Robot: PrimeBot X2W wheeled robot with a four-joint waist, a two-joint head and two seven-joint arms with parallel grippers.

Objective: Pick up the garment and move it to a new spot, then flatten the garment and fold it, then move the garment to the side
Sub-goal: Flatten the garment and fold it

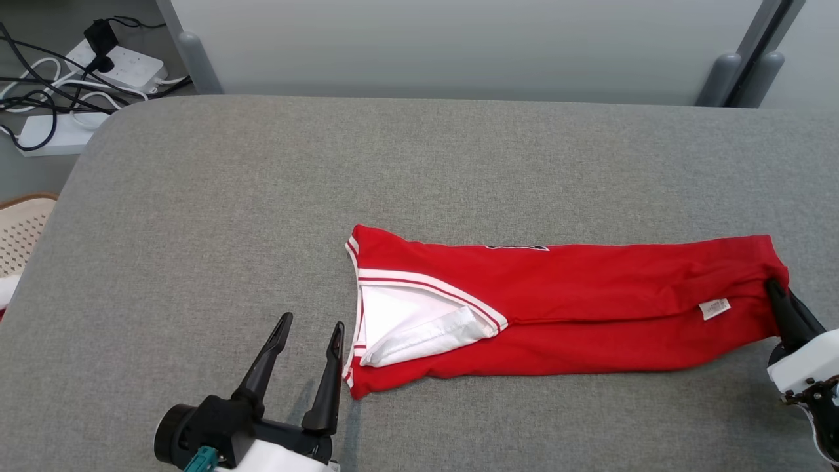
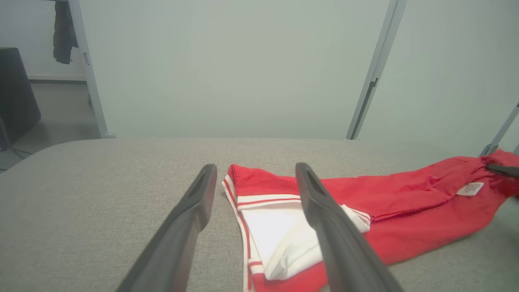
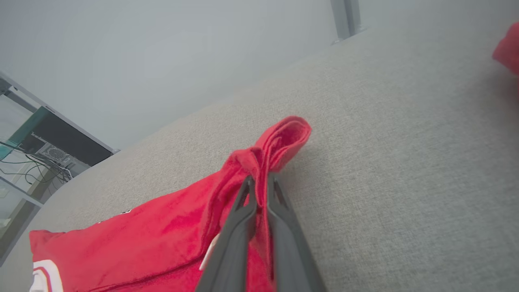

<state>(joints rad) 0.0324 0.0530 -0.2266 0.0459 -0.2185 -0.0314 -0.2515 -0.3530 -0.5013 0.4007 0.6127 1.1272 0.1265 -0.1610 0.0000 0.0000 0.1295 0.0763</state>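
Observation:
The garment (image 1: 557,308) is a red jersey with white trim, folded into a long strip across the grey table (image 1: 328,170). My right gripper (image 1: 773,288) is shut on its right end, where the red cloth (image 3: 259,162) bunches up between the fingertips. My left gripper (image 1: 312,326) stands open just left of the garment's white-trimmed left end (image 2: 263,227), not touching it. In the left wrist view the right finger (image 2: 324,211) overlaps the white part, and the gripper (image 2: 253,172) holds nothing.
Power strips and cables (image 1: 78,78) lie on the floor beyond the table's far left corner. A perforated basket (image 1: 19,236) sits off the left edge. Panel posts (image 1: 727,75) stand behind the table. Grey table surface stretches behind and left of the garment.

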